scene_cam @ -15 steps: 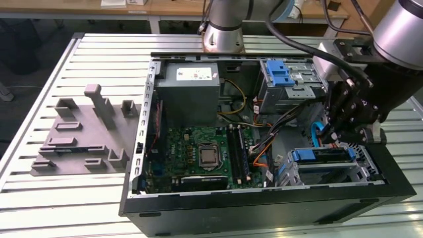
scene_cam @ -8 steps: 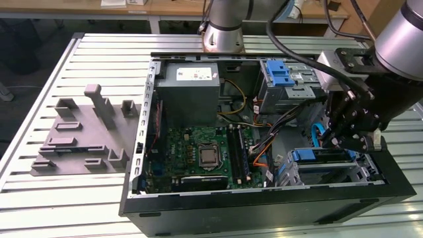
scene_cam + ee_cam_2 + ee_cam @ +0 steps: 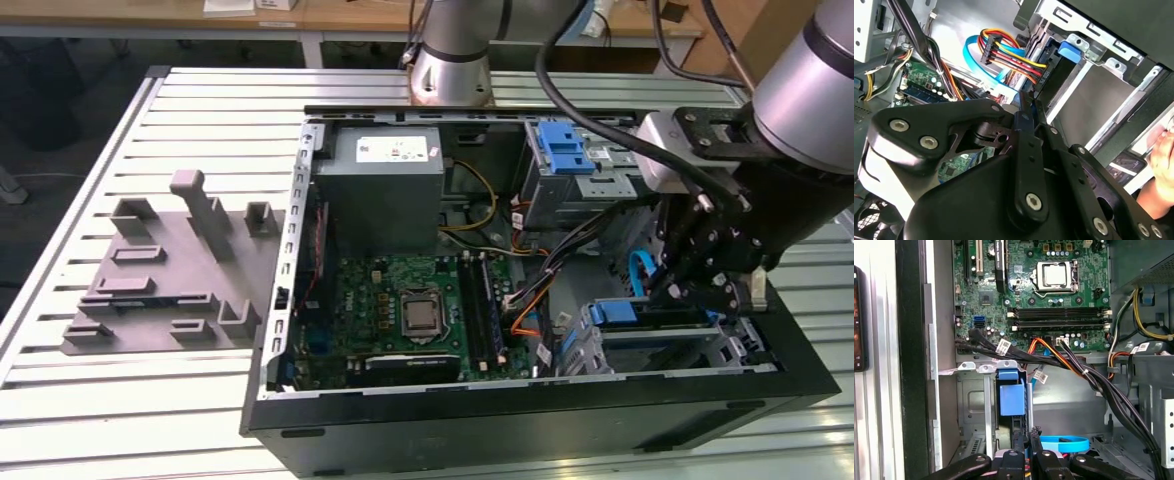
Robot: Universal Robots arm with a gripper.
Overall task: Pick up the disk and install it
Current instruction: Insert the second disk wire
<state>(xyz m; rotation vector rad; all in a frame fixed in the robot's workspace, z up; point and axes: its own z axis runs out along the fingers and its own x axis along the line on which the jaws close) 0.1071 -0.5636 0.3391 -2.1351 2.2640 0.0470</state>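
Evidently the disk [image 3: 650,312] already sits in the case's lower drive bay [image 3: 674,345], cables attached, while the gripper [image 3: 707,290] hovers just above it, fingers together and empty.

The scene is being lit evenly from overhead; glare is being thrown off the table [image 3: 160,140], while the case interior is being shadowed
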